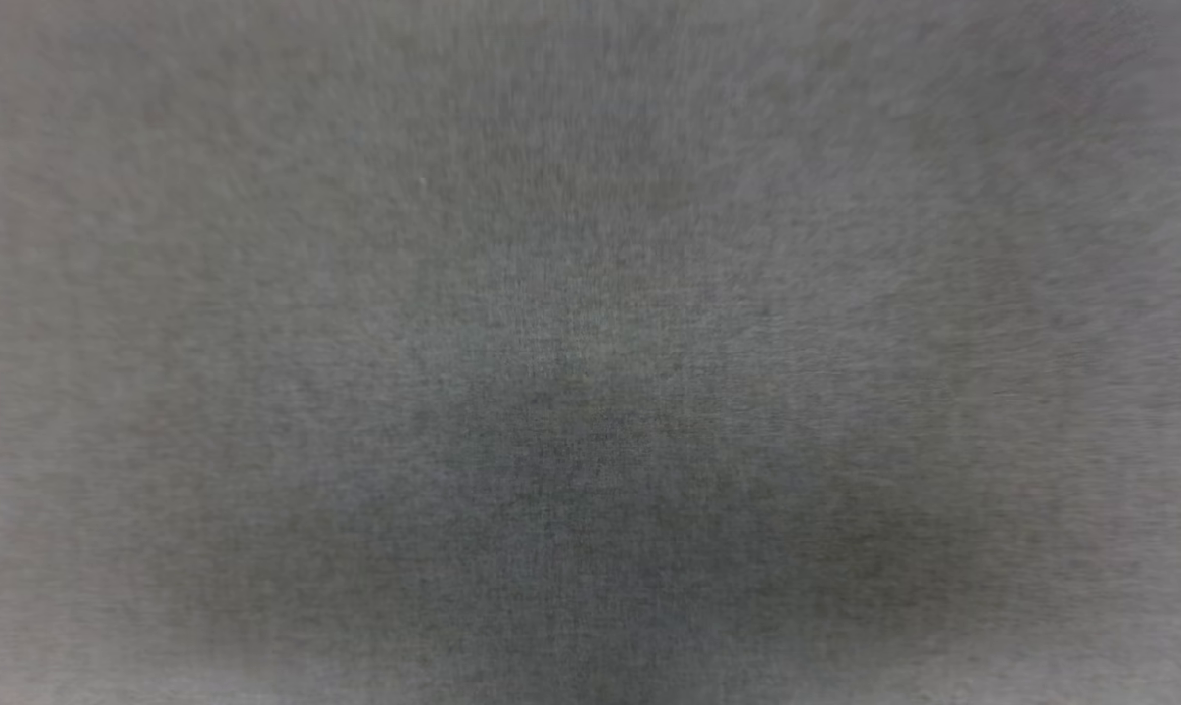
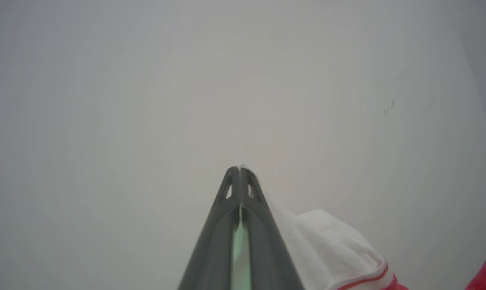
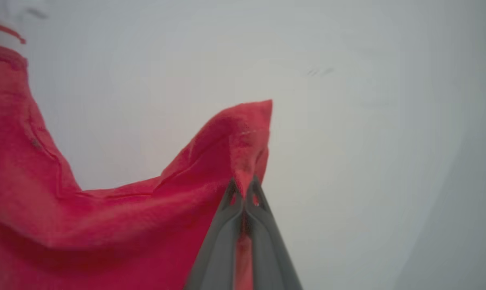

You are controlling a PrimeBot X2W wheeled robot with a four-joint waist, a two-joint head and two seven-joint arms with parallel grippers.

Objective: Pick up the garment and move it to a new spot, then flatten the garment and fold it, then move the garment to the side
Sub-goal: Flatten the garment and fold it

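In the left wrist view we see our left gripper [image 2: 240, 168] reaching straight out over a pale surface [image 2: 146, 100], its two dark fingers pressed together into a narrow wedge. A thin edge of white cloth peeks out at the tips and in the slit between them, so the jaws are pinching the garment [image 3: 106, 217] by its white part. The white sleeve [image 2: 331, 245] billows just to the right of the fingers and below the tips, and its striped trim [image 2: 364, 280] curves along the bottom edge of that view. In the right wrist view our right gripper [image 3: 245, 183] is likewise extended, jaws clamped on a fold of red fabric that stands up in a peak just above the tips. From there the red body sags away to the left of the jaws and rises again at the far left. The head view gives us just a blurred grey surface [image 1: 590, 352].
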